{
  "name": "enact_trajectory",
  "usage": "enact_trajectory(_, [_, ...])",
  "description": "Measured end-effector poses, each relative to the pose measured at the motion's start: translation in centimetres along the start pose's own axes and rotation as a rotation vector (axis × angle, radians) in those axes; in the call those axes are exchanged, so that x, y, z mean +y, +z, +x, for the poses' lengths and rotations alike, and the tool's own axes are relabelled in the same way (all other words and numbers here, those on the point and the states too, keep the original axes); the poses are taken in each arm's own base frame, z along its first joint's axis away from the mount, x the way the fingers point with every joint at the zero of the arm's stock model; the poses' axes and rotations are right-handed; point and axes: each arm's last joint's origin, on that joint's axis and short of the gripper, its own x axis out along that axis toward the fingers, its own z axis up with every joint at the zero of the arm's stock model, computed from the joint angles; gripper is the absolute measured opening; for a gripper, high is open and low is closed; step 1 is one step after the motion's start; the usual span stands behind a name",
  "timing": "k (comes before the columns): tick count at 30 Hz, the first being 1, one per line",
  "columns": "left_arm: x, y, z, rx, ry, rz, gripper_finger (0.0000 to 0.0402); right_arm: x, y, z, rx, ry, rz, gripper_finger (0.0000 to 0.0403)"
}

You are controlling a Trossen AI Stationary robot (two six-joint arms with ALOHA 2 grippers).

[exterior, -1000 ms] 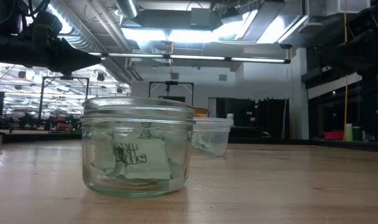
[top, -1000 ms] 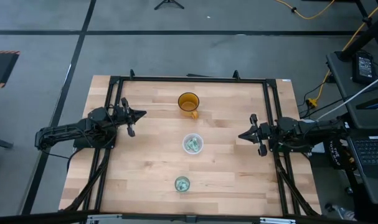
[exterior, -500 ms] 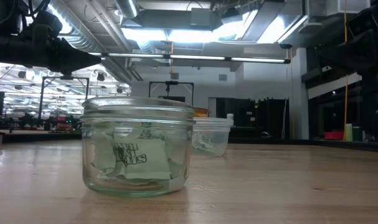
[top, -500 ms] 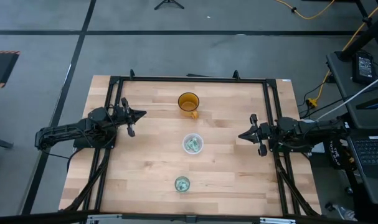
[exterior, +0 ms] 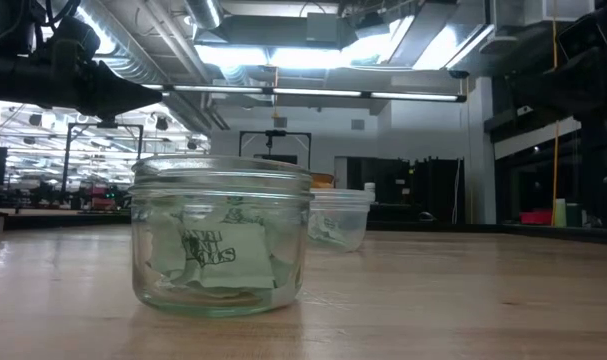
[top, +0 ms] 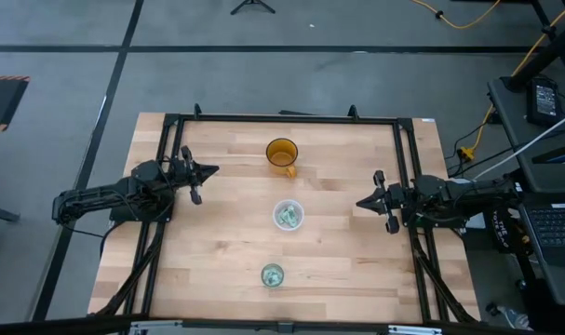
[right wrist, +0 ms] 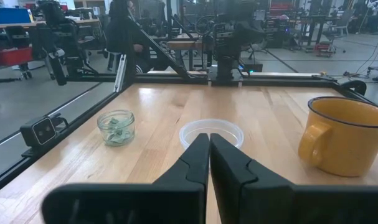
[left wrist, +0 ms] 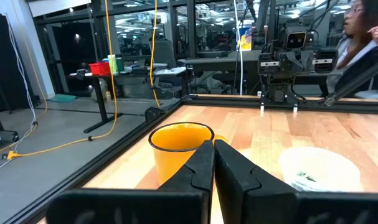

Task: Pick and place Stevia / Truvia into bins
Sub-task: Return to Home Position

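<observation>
Green and white sachets (top: 287, 216) lie inside the wider whitish round bin (top: 289, 215) at the table's middle. More sachets (exterior: 215, 250) lie inside the smaller greenish glass jar (top: 272, 274) near the front edge. My left gripper (top: 213, 169) is shut and empty at the table's left side. My right gripper (top: 359, 202) is shut and empty at the right side. In the wrist views both pairs of fingers meet with nothing between them: my left gripper (left wrist: 213, 146), my right gripper (right wrist: 209, 138).
An orange cup (top: 282, 154) stands at the far middle of the table. A black frame (top: 282, 119) runs along the table's edges. A person sits beyond the table's right side (left wrist: 363, 37). Bare wood lies between the arms and the bins.
</observation>
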Motion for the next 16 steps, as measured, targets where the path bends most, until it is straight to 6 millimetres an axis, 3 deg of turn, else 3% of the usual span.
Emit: enact_trajectory(16, [0.00,0.01,0.00,0.000,0.000,0.000,0.0004,0.00,0.00,0.00,0.000,0.000,-0.001,0.0019])
